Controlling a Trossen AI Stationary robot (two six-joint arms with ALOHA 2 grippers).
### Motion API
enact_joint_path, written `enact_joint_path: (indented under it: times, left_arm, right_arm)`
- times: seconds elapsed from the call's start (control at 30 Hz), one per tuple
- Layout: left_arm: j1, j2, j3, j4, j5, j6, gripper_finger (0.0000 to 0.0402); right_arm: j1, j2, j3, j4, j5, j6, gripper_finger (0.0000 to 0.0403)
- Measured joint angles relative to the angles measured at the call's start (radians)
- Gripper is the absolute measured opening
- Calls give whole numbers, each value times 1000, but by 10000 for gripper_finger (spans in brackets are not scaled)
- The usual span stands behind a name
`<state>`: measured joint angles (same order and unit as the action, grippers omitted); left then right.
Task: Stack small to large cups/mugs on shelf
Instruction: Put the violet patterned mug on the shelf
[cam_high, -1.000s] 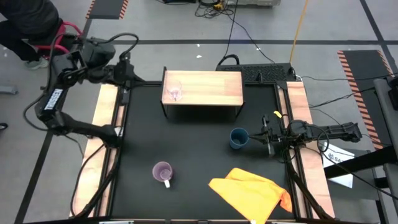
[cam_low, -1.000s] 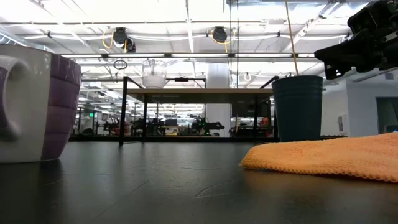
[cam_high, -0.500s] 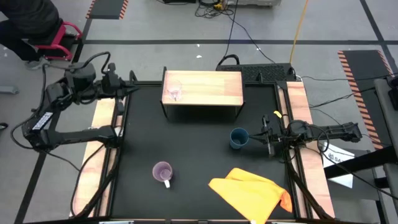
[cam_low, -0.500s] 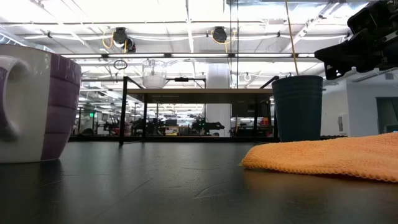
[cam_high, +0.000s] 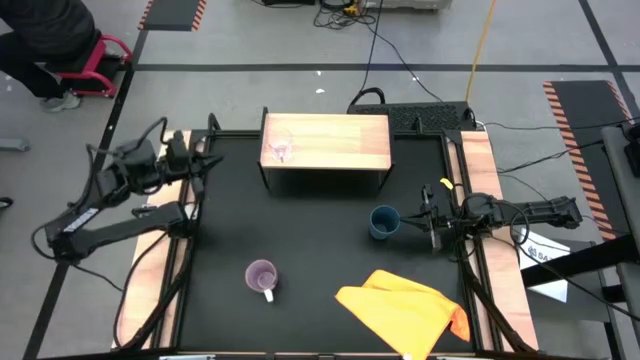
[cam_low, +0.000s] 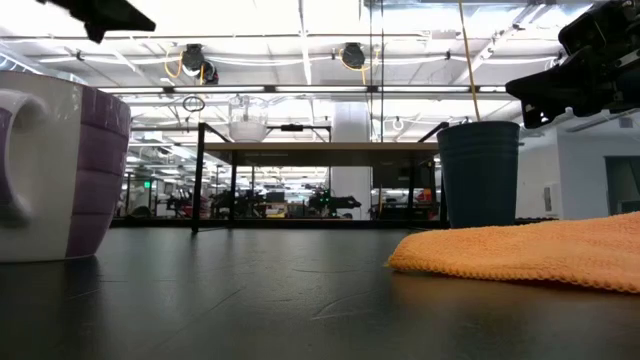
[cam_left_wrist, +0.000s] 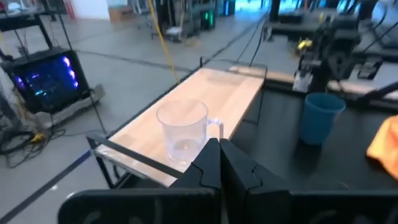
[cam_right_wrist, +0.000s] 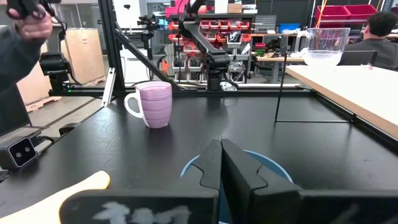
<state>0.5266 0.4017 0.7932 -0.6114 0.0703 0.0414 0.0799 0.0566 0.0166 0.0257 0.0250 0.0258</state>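
Observation:
The shelf (cam_high: 335, 140) stands at the table's far middle. The clear glass (cam_high: 280, 148) mug stands upright on the shelf's left end and also shows in the left wrist view (cam_left_wrist: 182, 132). The dark blue cup (cam_high: 383, 222) stands upright on the black table at the right. The light purple mug (cam_high: 262, 276) stands upright near the front, handle toward the near edge. My left gripper (cam_high: 207, 160) is shut and empty at the table's left edge, pointing at the shelf (cam_left_wrist: 219, 149). My right gripper (cam_high: 420, 222) is shut and empty, just right of the blue cup and raised (cam_right_wrist: 221, 149).
An orange cloth (cam_high: 405, 310) lies crumpled at the front right, near the blue cup. Pale wooden side rails (cam_high: 165, 250) run along both sides of the table. A person (cam_high: 40, 40) sits beyond the far left corner.
My left gripper has drawn away from the shelf's left end, going toward the table's near edge along the left rail, and the arm has sunk lower. Its fingers stay shut. The clear glass mug stays on the shelf.

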Motion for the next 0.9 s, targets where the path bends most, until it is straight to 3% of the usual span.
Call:
enact_joint_path:
  times: [0.47, 0.9]
  left_arm:
    - [-1, -316, -263, 147, 20, -134, 0]
    - [-1, -398, -286, 135, 9, -210, 0]
  right_arm:
    - [0, 0, 0, 0, 0, 13, 0]
    - [0, 0, 0, 0, 0, 15, 0]
